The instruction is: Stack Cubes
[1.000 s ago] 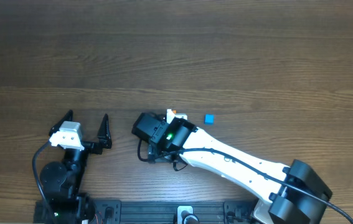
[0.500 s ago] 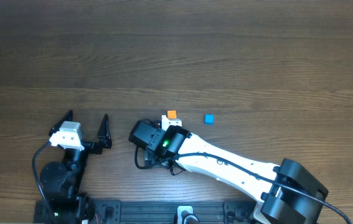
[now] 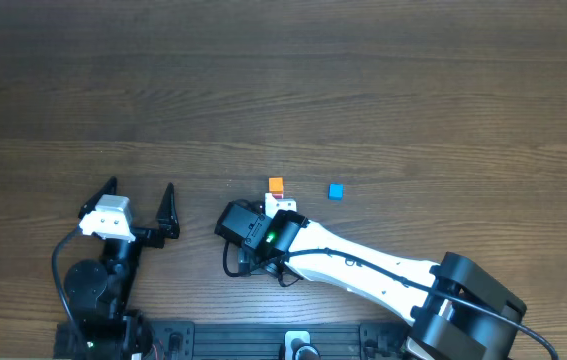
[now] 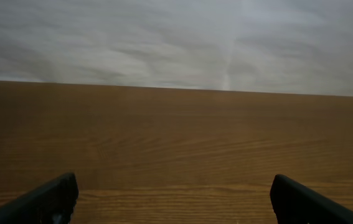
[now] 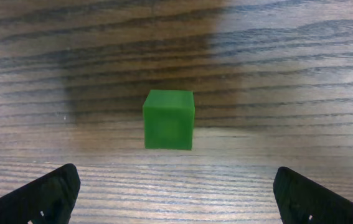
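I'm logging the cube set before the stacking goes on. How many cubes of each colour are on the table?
orange cube: 1
blue cube: 1
green cube: 1
red cube: 1
Total: 4 cubes

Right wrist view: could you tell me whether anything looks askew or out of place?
Nothing stands out: the green cube sits flat on the wooden table, centred ahead of the open right gripper.
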Controlling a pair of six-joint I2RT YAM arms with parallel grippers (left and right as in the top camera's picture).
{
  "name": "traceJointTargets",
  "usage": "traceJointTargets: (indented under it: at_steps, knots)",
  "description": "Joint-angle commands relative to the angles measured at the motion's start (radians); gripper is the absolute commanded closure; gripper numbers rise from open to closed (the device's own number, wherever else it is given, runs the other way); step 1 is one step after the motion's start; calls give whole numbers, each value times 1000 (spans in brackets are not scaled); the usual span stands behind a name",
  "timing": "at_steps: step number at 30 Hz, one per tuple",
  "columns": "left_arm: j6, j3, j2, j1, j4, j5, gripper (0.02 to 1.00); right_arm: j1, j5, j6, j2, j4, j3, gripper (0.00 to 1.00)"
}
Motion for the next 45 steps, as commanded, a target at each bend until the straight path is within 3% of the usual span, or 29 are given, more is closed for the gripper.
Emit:
traceJointTargets:
  at_steps: [1,45]
  knots:
    - [14,-6,-8,6,1,13,23,7,3,11,29,25,-11,9]
    - [14,-6,-8,6,1,13,20,-24,79,19,103,66,-11,110]
